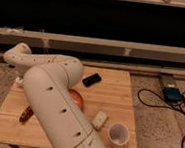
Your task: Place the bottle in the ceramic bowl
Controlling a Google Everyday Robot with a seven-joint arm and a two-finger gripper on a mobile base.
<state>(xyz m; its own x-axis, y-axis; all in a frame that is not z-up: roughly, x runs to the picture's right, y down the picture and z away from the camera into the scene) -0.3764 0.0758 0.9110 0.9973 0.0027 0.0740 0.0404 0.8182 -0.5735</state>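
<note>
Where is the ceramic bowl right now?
In the camera view, the ceramic bowl sits mid-table, half hidden behind the arm, left of the pale block; the gripper is by the table's left edge.

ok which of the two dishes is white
The cup at front right; the bowl is orange-red, half behind the arm. The end effector sits at the table's left edge.

A bulky white robot arm rises from the foreground, bends, and reaches down at the left edge of a wooden table, where its gripper is mostly hidden. The arm partly covers the ceramic bowl. Nearby lie a black object, a pale block, a white cup and a dark red object.
</note>
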